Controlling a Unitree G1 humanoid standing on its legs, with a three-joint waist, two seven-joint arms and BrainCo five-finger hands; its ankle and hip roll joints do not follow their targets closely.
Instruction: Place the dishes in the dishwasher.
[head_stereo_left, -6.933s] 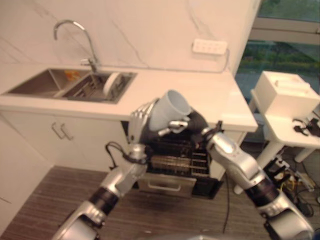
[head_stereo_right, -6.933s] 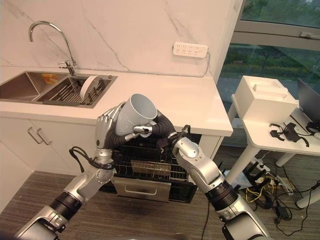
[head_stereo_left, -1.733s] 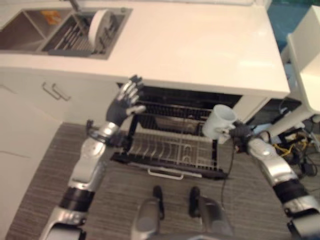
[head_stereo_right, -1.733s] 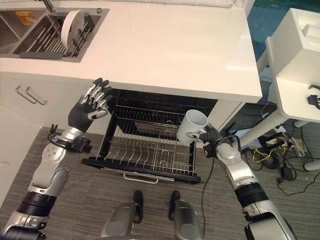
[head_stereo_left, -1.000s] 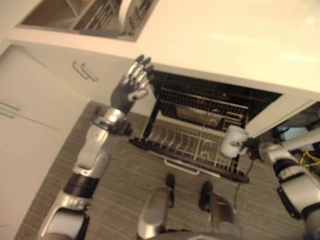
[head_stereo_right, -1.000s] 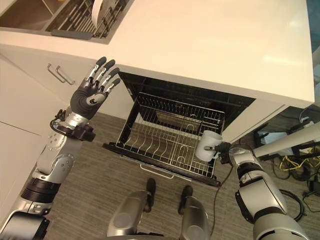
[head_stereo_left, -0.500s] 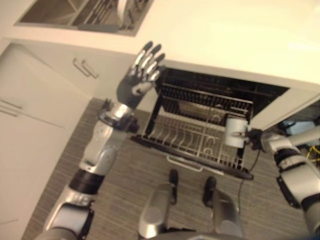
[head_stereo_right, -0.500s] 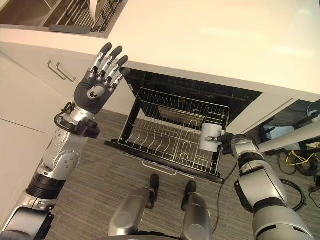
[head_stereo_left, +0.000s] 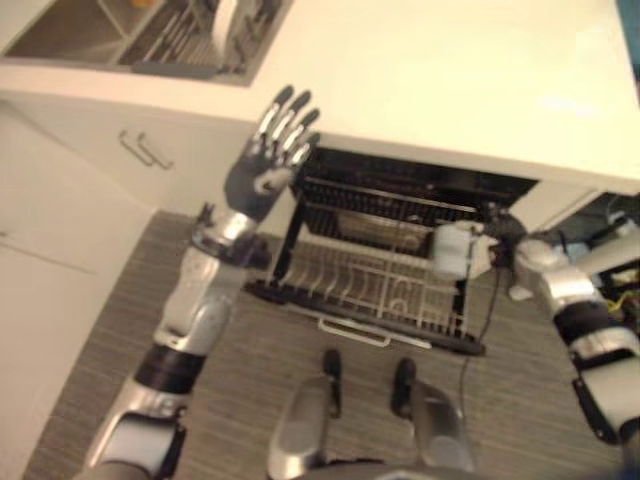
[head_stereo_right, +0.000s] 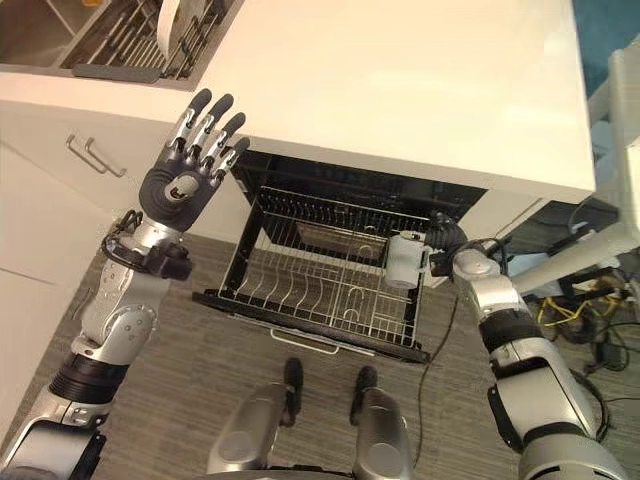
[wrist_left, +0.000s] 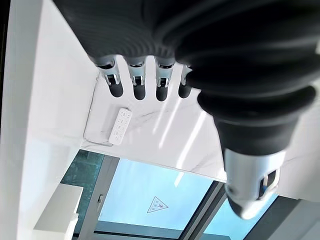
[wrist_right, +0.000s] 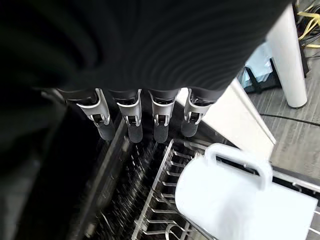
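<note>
A white mug (head_stereo_right: 403, 260) lies on its side at the right rear of the pulled-out dishwasher rack (head_stereo_right: 300, 295), handle turned up. My right hand (head_stereo_right: 445, 243) is just right of it. In the right wrist view the fingers (wrist_right: 135, 127) reach out straight past the mug (wrist_right: 240, 200), and nothing is curled round its handle. My left hand (head_stereo_right: 190, 170) is held up open, palm to the camera, in front of the counter edge left of the dishwasher; the left wrist view shows its straight fingers (wrist_left: 137, 85) against the wall.
The white counter (head_stereo_right: 400, 90) overhangs the open dishwasher. A sink (head_stereo_right: 60, 40) at the far left holds a drying rack with a white plate (head_stereo_right: 175, 20) standing in it. Cabinet doors with handles (head_stereo_right: 95, 155) are left of the dishwasher. Grey wood floor lies in front.
My right hand has carried the mug further back over the rack's right side, and its fingers now stand clear of the handle. The left hand stays raised. The camera has shifted.
</note>
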